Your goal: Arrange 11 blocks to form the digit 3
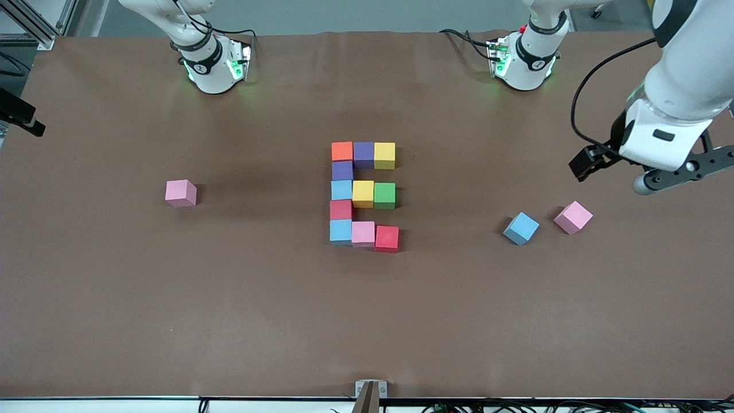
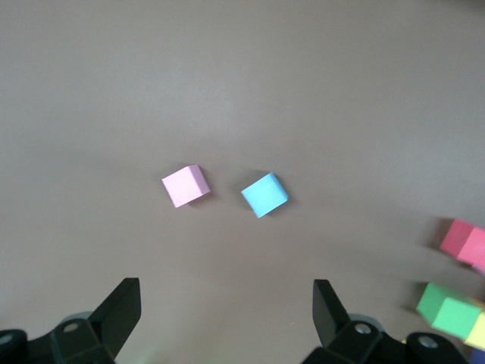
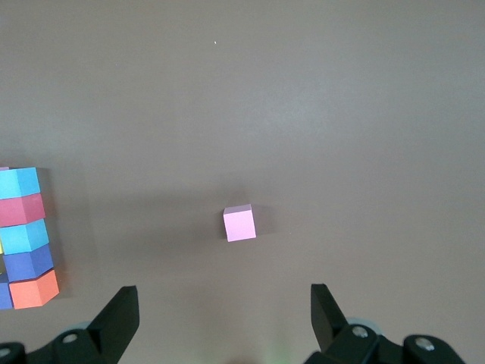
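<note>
The digit 3 (image 1: pixel 363 193) lies mid-table as touching blocks, read like an "E". Its bars are orange (image 1: pixel 342 151), purple, yellow; light blue, yellow, green (image 1: pixel 384 195); light blue, pink, red (image 1: pixel 387 237). A purple and a red block join them. My left gripper (image 2: pixel 226 287) hangs open and empty over the left arm's end of the table, with a loose pink block (image 2: pixel 186 186) and a light blue block (image 2: pixel 264 195) ahead of it. My right gripper (image 3: pixel 223 292) is open and empty above a loose pink block (image 3: pixel 239 223); its tip shows at the left edge of the front view.
Loose blocks: pink (image 1: pixel 180 193) toward the right arm's end, light blue (image 1: pixel 521 228) and pink (image 1: pixel 573 217) toward the left arm's end. The left arm's hand (image 1: pixel 665 137) hovers just past that pair. A small bracket (image 1: pixel 371 390) sits at the table's near edge.
</note>
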